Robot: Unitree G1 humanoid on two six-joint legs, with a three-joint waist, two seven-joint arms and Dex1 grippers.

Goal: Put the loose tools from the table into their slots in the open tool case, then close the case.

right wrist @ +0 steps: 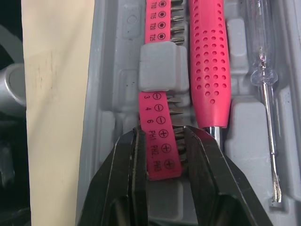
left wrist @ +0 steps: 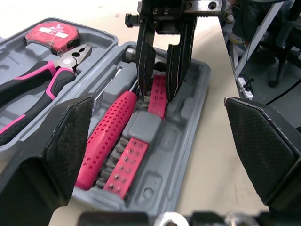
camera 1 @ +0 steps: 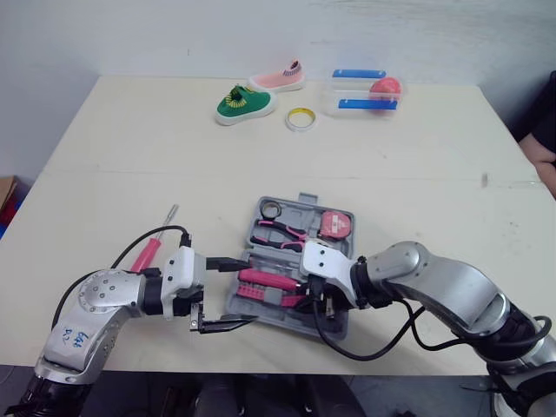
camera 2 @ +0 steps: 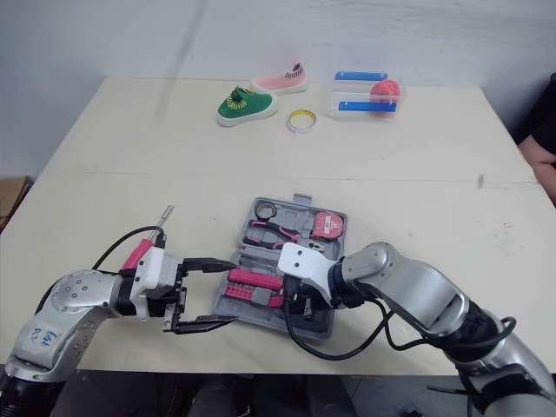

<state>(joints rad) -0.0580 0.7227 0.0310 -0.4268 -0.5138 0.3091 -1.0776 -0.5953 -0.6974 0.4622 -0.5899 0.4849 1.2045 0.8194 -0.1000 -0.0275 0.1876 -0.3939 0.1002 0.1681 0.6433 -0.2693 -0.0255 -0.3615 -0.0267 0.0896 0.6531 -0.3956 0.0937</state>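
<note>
Right wrist view, right hand [right wrist: 162, 135] opening around bit strip [right wrist: 156, 110] in tool case [right wrist: 110, 70], left eye view, left hand [camera 1: 250, 290] spread

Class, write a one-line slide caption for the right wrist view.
Right gripper opens around the pink plastic bit-holder strip in the grey plastic tool case, beside a pink dotted screwdriver handle.

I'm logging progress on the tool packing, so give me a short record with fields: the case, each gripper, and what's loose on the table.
case: tool case open on the table
in case: pliers, tape measure, pink driver
right gripper: fingers part open around the bit holder, which lies in the case tray
left gripper: fingers open, holding nothing, at the case's left edge
loose: pink screwdriver on the table, left of the case
</note>
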